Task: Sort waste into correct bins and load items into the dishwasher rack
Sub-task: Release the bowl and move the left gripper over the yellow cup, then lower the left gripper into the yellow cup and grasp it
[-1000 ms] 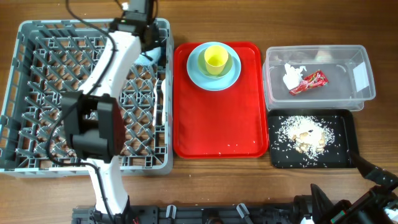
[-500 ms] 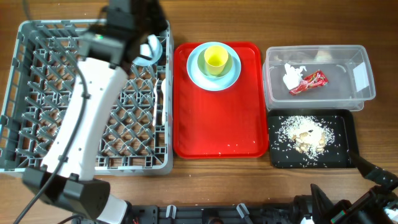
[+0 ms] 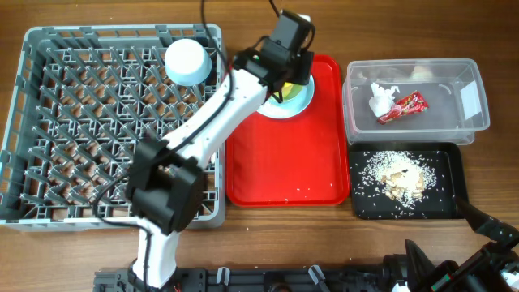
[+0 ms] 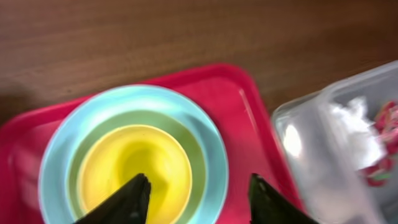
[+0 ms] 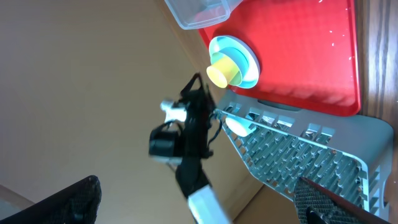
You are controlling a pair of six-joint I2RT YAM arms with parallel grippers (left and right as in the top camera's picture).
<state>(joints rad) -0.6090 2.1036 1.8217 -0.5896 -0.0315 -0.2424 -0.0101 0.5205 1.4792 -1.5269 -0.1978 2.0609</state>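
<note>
The left gripper is held above the yellow cup, with its jaws half open and nothing gripped between them. In the left wrist view one fingertip is seen over the cup's inside and the other over the red tray just beyond the pale blue plate. Whether the fingers touch the cup cannot be told. The cup is stood upright in the middle of the plate, and the plate is set at the upper end of the red tray, in the centre of the overhead view.

The grey rack is placed at the left of the overhead view. One pale bowl is turned upside down on the pegs near its upper right corner.

The clear tub is found at the upper right, with the crumpled napkin and the red wrapper lying side by side in it. Just below the tub the black tray is set, and the rice-like scraps are heaped and scattered in it.

The right gripper is kept high at the bottom right corner of the overhead view, well apart from all the dishes. Its fingers are seen far apart at the two lower corners of the right wrist view, and nothing is held.
</note>
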